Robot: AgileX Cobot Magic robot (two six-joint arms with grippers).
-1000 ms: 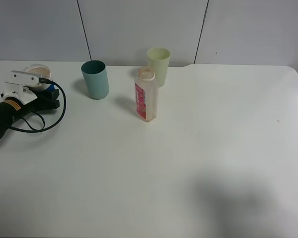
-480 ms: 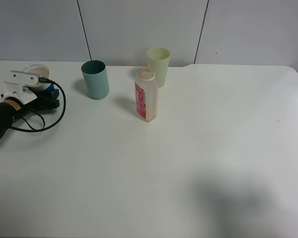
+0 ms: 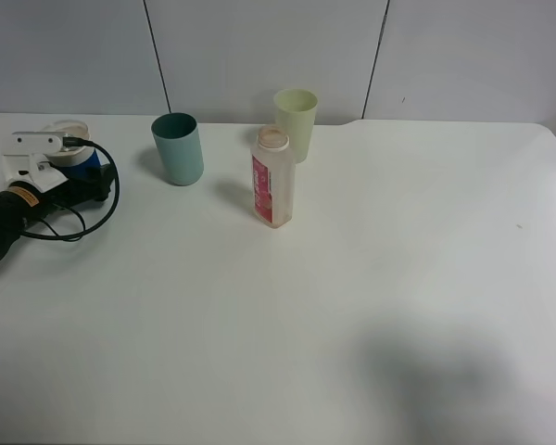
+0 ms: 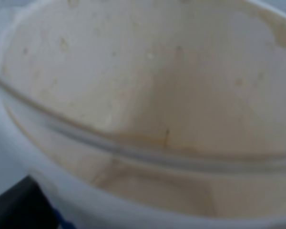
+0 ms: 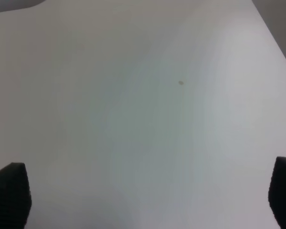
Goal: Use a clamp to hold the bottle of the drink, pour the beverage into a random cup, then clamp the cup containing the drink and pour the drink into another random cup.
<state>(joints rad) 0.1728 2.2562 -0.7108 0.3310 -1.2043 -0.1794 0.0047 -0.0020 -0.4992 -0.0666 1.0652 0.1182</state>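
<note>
The clear cup with the blue sleeve (image 3: 70, 137) stands at the table's far left, between the fingers of my left gripper (image 3: 87, 174), a black gripper on a black-wrapped arm. In the left wrist view the cup's tan-stained inside (image 4: 157, 95) fills the frame, and no liquid can be made out. The whitish bottle with a pink-red label (image 3: 273, 181) stands upright mid-table, uncapped. My right gripper (image 5: 148, 195) is open over bare table and is out of the exterior view.
A teal cup (image 3: 178, 148) stands left of the bottle and a pale green cup (image 3: 296, 120) just behind it. A black cable (image 3: 102, 209) loops beside the left arm. The white table (image 3: 371, 278) ends at a wall behind.
My left gripper and the blue-sleeved cup have shifted slightly to the left and back. The bottle and the other cups have not moved.
</note>
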